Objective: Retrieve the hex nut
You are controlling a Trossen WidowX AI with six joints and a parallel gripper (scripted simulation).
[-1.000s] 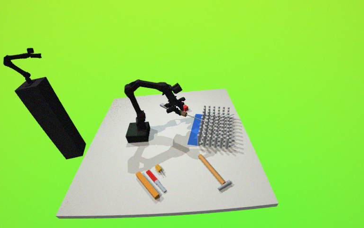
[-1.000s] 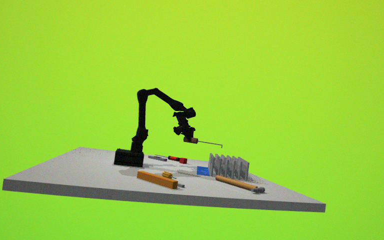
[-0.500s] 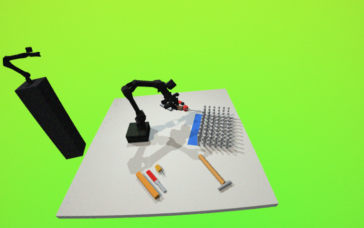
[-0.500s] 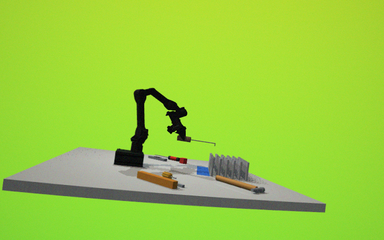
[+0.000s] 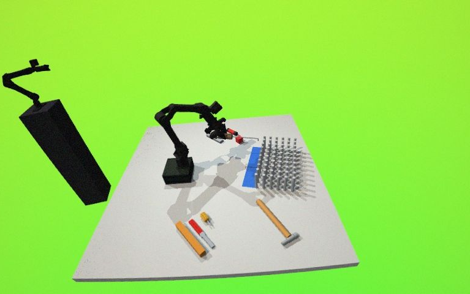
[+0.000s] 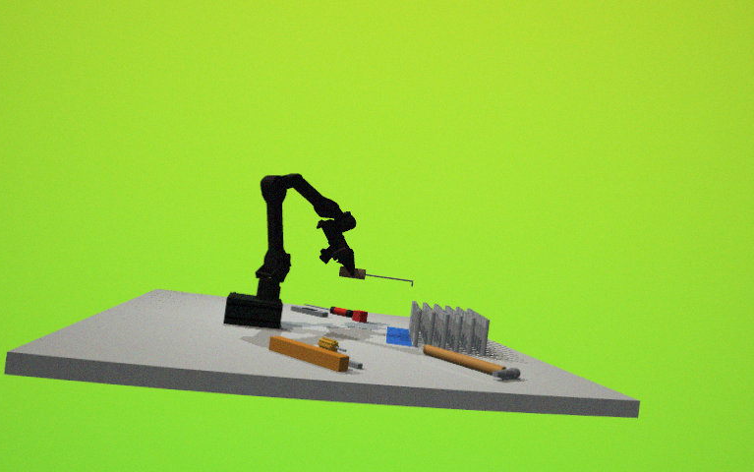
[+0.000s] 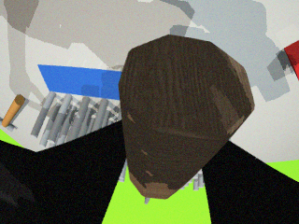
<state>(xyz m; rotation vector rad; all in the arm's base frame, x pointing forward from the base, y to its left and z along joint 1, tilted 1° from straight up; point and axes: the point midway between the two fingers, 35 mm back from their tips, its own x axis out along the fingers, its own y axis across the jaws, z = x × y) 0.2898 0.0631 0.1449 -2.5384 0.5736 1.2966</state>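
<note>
My gripper (image 5: 225, 135) (image 6: 349, 269) is shut on the brown wooden handle (image 5: 228, 136) (image 6: 353, 273) (image 7: 181, 106) of a hook tool. It holds the tool well above the table, behind the far end of the blue taped strip (image 5: 251, 168) (image 6: 397, 336) (image 7: 75, 80). The tool's thin wire (image 5: 250, 138) (image 6: 389, 277) runs level toward the spacer side and ends in a small downward hook. The field of standing grey spacers (image 5: 280, 163) (image 6: 449, 327) (image 7: 65, 115) stands upright beside the strip. The nut is hidden among the spacers.
A wooden-handled hammer (image 5: 274, 220) (image 6: 462, 359) lies in front of the field. An orange block (image 5: 190, 238) (image 6: 309, 352), a red-handled tool (image 5: 200, 233) and a small yellow tool (image 5: 204, 217) (image 6: 327, 343) lie near the front. A red-and-black tool (image 5: 233, 131) (image 6: 348, 313) lies below the gripper. A black pillar (image 5: 62, 152) stands off the table.
</note>
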